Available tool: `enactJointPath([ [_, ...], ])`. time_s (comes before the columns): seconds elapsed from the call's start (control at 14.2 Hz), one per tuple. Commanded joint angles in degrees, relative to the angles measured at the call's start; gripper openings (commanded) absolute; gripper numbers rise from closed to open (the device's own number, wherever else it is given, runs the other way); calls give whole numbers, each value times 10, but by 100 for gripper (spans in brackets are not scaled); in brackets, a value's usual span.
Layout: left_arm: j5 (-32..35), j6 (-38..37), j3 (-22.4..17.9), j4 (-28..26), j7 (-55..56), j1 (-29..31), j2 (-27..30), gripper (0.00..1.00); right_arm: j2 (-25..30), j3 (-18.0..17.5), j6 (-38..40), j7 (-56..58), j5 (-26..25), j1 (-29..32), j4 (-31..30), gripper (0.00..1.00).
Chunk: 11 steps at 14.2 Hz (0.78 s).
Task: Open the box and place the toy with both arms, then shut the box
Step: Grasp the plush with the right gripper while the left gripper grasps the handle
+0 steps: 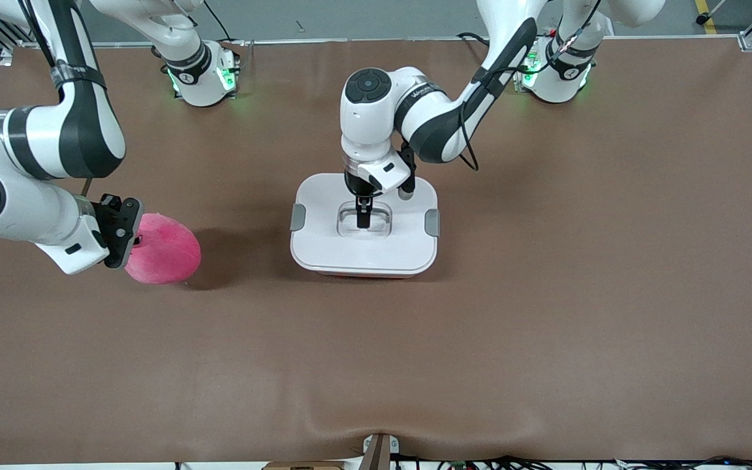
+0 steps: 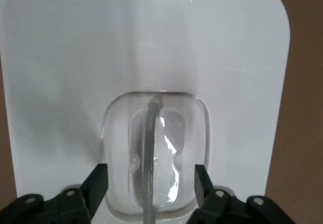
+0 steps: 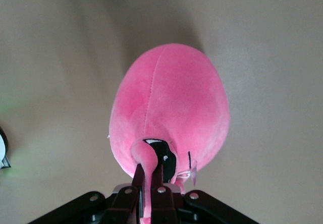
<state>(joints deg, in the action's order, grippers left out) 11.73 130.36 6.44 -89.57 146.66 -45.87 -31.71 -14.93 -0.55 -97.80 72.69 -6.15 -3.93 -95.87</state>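
Observation:
The box (image 1: 363, 261) stands mid-table with its white lid (image 1: 324, 196) on and a grey clip (image 1: 297, 217) at each end. My left gripper (image 1: 363, 219) reaches down into the lid's recessed centre. It is open, with its fingers (image 2: 98, 183) standing either side of the clear handle (image 2: 150, 148) and apart from it. The pink toy (image 1: 167, 251) is toward the right arm's end of the table. My right gripper (image 1: 129, 240) is shut on a small plush nub (image 3: 146, 158) of the toy (image 3: 169, 103). The toy hangs clear of the table.
The brown table cover (image 1: 546, 294) spreads wide around the box. The arms' green-lit bases (image 1: 203, 78) stand at the table's edge farthest from the front camera.

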Motion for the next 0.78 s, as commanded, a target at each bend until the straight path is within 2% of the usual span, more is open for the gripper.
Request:
enactJointPath([
  [0.0, 25, 16, -5, -21, 32, -9, 9, 68, 3, 0, 11, 51, -11, -4, 8, 0],
  [0.14, 25, 20, -4, -22, 35, -7, 9, 52, 3, 0, 9, 82, -4, 3, 8, 0],
  [0.35, 25, 20, -4, -21, 35, -7, 11, 40, 3, -1, 9, 85, -3, -1, 8, 0],
  [0.49, 26, 20, -4, -25, 35, -5, 15, 22, 3, -1, 10, 84, -1, -6, 8, 0],
  [0.63, 26, 20, -4, -25, 34, -5, 16, 0, 3, -1, 11, 80, 13, -13, 7, 0],
  [0.7, 26, 20, -4, -25, 30, -5, 17, 0, 3, -1, 11, 81, 21, -13, 7, 0],
])
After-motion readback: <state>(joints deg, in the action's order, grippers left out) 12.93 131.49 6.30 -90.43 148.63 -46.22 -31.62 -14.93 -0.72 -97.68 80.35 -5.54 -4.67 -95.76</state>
